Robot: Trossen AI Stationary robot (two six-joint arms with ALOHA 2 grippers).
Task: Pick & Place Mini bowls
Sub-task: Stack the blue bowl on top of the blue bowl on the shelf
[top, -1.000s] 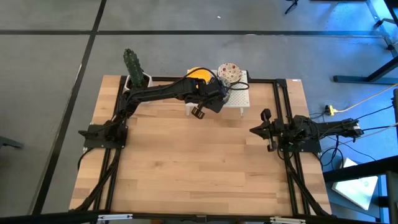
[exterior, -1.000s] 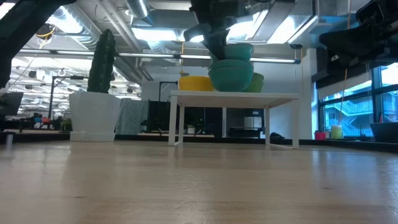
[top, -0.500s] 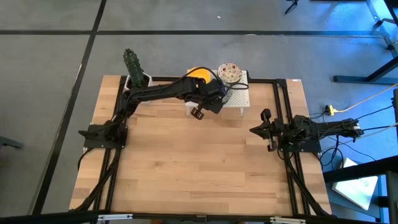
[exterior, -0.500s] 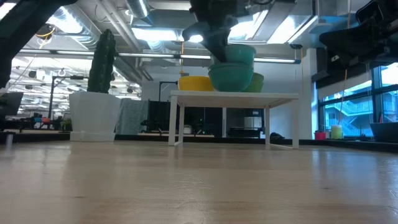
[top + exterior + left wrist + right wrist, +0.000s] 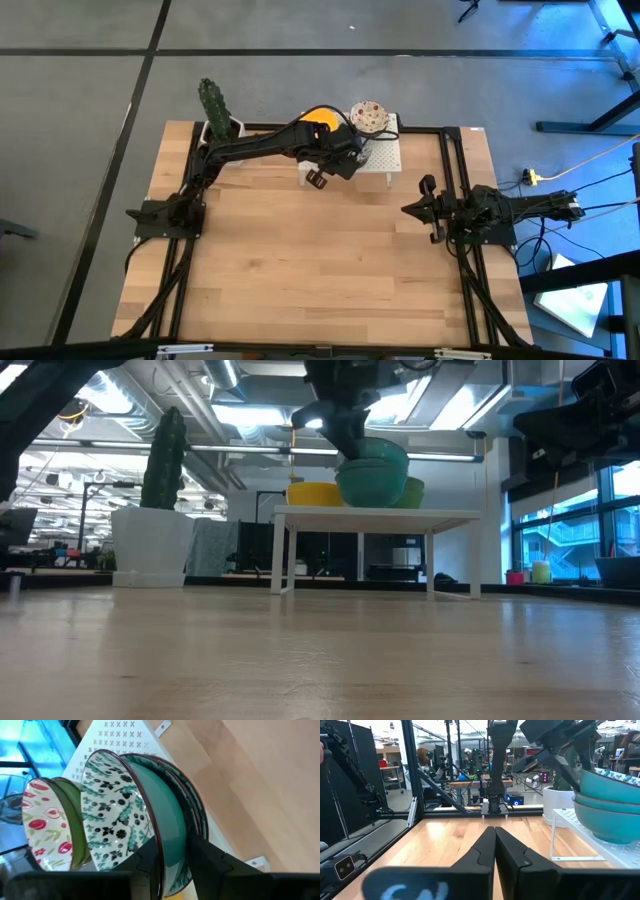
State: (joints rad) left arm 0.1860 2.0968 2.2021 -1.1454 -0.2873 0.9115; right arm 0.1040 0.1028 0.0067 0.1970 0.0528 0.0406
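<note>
A stack of white mini bowls with blue-green pattern and teal outsides sits on a small white stand at the table's far edge. Beside it on the stand are a yellow bowl and a cream bowl with reddish flowers. My left gripper reaches over the stand and is slightly open at the top patterned bowl. My right gripper waits shut above the table's right side. My left gripper is letting go of the top patterned bowl's rim. One finger is inside the bowl and the other finger is on its teal outer wall. The fingers come from above, slanting down. The bowl is tilted and still nests in the stack below it.
A white pot with a green cactus stands at the far left corner. The white stand rests on thin legs. Black frame rails run along the table's sides. Bare wooden tabletop lies nearer than the stand.
My left gripper has begun to open. The top patterned bowl has sunk lower onto the stack, while the bowls beneath have stayed put.
</note>
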